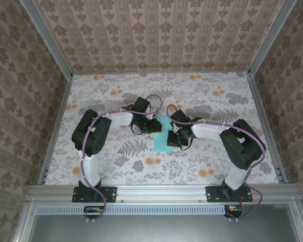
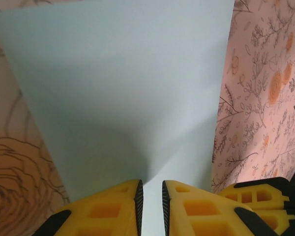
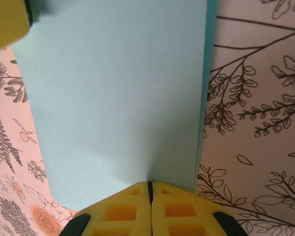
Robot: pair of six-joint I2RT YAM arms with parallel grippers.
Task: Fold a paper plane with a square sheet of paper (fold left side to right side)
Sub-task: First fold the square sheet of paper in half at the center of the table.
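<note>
We see the square sheet of paper [image 1: 161, 143] lying mid-table [image 1: 116, 91] between the two arms, with a second blue layer peeping out along its right edge in the right wrist view. The right claw [image 3: 149, 183] is clenched on the sheet's near edge, its fingers pressed together. The left claw [image 2: 152, 184] shows a narrow slit with blue paper running into it, and we cannot tell whether it grips.

Robot lab enclosure, aluminium frame [image 1: 161, 190], floral-papered walls [image 1: 161, 35], floral tabletop [image 1: 217, 108]
</note>
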